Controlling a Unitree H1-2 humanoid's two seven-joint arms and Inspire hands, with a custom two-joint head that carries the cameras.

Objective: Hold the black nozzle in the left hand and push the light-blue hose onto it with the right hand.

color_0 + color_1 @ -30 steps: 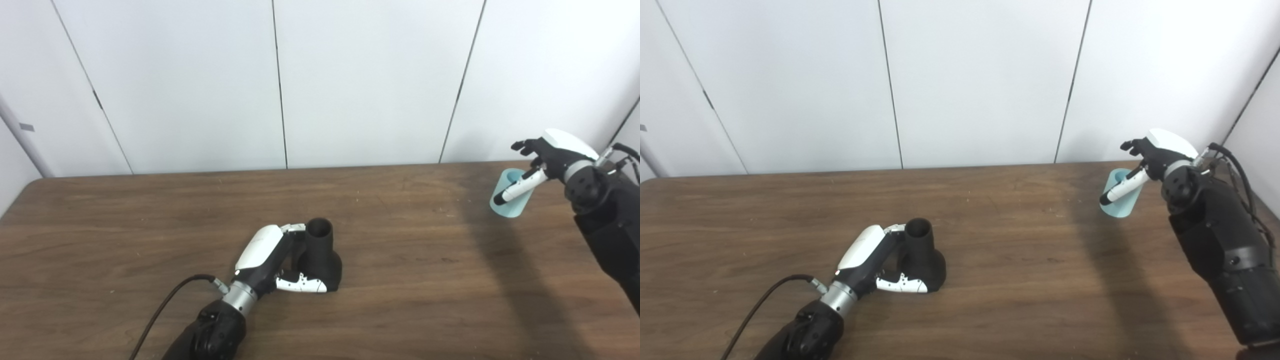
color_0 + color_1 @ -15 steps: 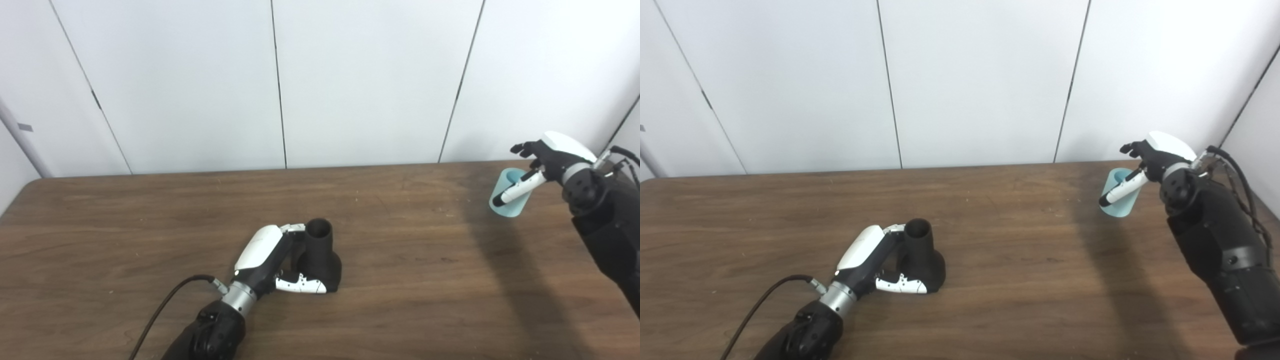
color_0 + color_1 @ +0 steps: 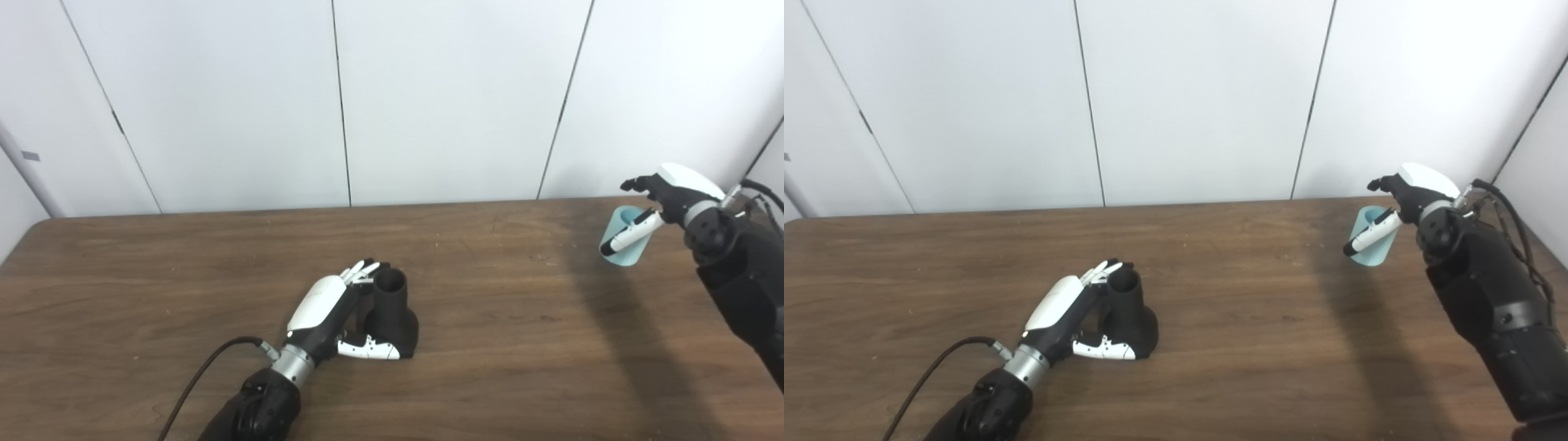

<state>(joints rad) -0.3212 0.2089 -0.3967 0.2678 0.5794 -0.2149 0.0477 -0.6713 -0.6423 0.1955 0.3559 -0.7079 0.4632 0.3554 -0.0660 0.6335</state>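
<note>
Nozzle (image 3: 392, 315) first: the black nozzle stands upright on the brown wooden table (image 3: 153, 275), a little left of the middle, wide flared base down and its round open mouth facing up. Right against it on its left side is the left hand (image 3: 331, 312), white back turned up, and its fingers (image 3: 361, 269) are stretched out and fanned apart beside the rim of the nozzle's neck rather than wrapped round it. The thumb (image 3: 370, 350) lies low along the front of the flared base, touching or all but touching it. So that hand is spread open, cupped about the nozzle and not gripping it. A black cable (image 3: 202, 373) loops off the wrist toward the bottom edge. Over on the far right of the table, well apart from the nozzle, there's the light-blue hose (image 3: 1371, 244), a short pale tube standing upright with its open end facing up. Its lower end rests on the wood. The right hand (image 3: 1402, 196) is open around it: thumb (image 3: 1366, 236) across the front of the tube, the dark fingers reaching out above and behind the rim, the tube not gripped between them, so it does not have hold of the hose. The bulky black forearm (image 3: 1488, 306) runs down to the lower right corner. Behind the table, plain white wall panels (image 3: 453, 98) with dark vertical seams.
</note>
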